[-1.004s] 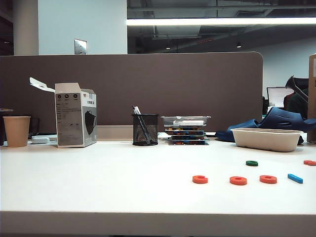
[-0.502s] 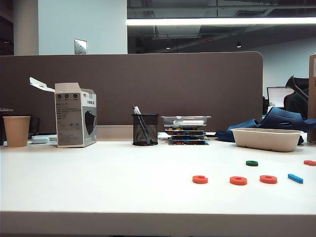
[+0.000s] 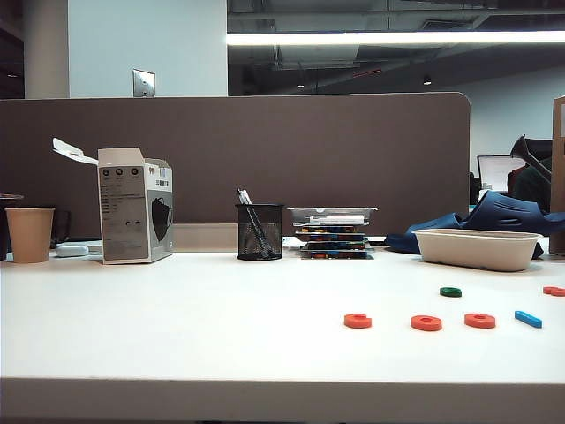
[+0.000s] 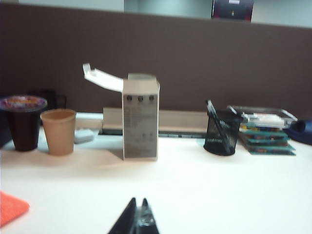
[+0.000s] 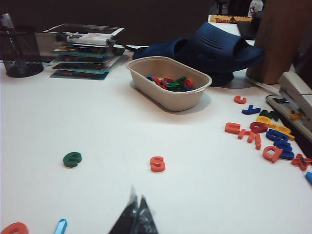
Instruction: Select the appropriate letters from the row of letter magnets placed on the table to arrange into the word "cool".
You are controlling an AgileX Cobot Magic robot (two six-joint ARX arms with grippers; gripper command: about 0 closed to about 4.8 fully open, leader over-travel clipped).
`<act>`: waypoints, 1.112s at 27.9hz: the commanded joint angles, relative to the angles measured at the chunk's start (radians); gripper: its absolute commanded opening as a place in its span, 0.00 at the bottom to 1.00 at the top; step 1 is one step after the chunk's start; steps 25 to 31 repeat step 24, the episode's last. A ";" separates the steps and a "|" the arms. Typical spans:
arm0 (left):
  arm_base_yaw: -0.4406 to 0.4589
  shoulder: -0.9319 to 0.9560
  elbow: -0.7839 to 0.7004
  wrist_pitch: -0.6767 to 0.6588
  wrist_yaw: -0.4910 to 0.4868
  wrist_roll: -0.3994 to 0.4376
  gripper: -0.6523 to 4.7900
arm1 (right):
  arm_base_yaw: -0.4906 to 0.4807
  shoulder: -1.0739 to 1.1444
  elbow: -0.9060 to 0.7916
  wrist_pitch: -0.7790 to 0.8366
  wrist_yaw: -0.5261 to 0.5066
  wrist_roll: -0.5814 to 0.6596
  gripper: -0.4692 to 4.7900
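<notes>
**Left gripper closed, empty; right nearly shut; four letters lined up on table**

Table (image 3: 177, 344): white top. In ext. view the row of letter magnets sits at approx. 4 o'clock from table ctr, near front edge.

Row, left to right in ext. view:
- orange C (image 3: 357, 321), gap facing right
- orange ring (image 3: 425, 323)
- second orange ring (image 3: 479, 321)
- light-blue bar (image 3: 528, 319), lying at a slant

The four lie flat, apart from each other, roughly in one line. Green letter (image 3: 450, 291) lies behind the row, at approx. 12 o'clock from the gap between the two rings; right wrist view shows it as an "e". Orange piece (image 3: 553, 291) at frame edge, approx. 1 o'clock from the bar.

Left gripper (image 4: 138, 218): fingers pressed together, nothing between them, well above bare table. Ahead of it: white carton (image 4: 140, 117), paper cup (image 4: 59, 131), mesh pen holder (image 4: 222, 131).

Right gripper (image 5: 136, 214): fingers nearly shut, nothing visible between them. Orange S (image 5: 157, 164) lies at approx. 12 o'clock from tips; beige tray (image 5: 168, 83) w/ assorted letters farther off. Loose cluster of letters (image 5: 265, 131) at approx. 2 o'clock.

Neither gripper shows in ext. view.
</notes>
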 commanded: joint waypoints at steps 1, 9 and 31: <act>0.002 0.000 -0.010 0.019 0.007 -0.005 0.11 | 0.000 0.000 -0.006 0.018 0.012 -0.005 0.10; 0.002 0.000 -0.010 -0.009 0.004 -0.005 0.11 | -0.002 0.000 -0.006 0.019 0.012 -0.005 0.12; 0.002 0.000 -0.010 -0.027 0.003 -0.005 0.11 | -0.002 0.000 -0.006 0.019 0.012 -0.005 0.12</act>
